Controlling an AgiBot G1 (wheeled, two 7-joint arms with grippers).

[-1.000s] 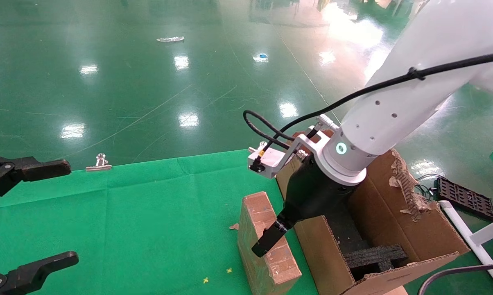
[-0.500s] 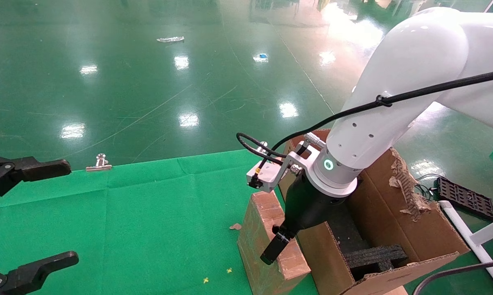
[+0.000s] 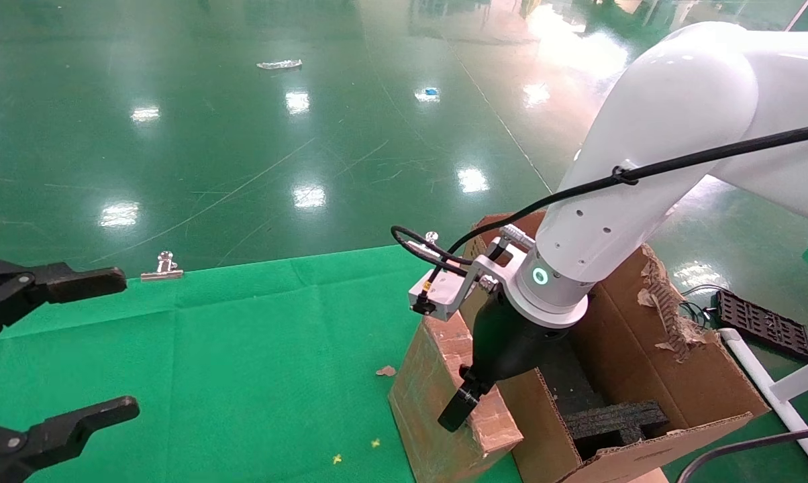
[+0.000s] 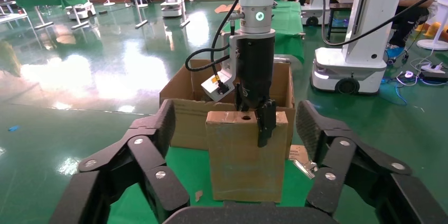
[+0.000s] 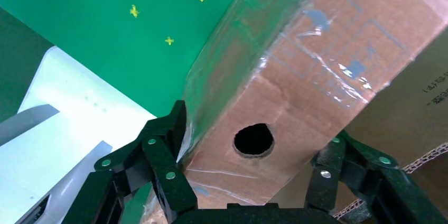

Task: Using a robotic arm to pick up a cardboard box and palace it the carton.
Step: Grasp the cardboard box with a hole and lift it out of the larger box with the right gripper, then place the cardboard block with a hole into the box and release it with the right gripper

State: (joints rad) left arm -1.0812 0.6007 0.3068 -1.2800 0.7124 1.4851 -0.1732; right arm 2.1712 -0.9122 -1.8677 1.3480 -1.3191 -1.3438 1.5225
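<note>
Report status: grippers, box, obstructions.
Right gripper closing around slim cardboard box, upright beside carton. Left gripper open, parked. Carton wall between box and slot.

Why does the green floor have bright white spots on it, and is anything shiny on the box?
Head view: the glossy floor mirrors ceiling lights as white patches. Left wrist view: the same glare spreads wide. Right wrist view: clear tape on the cardboard box glints.

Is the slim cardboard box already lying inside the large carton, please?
No, the cardboard box stands outside the carton.
</note>
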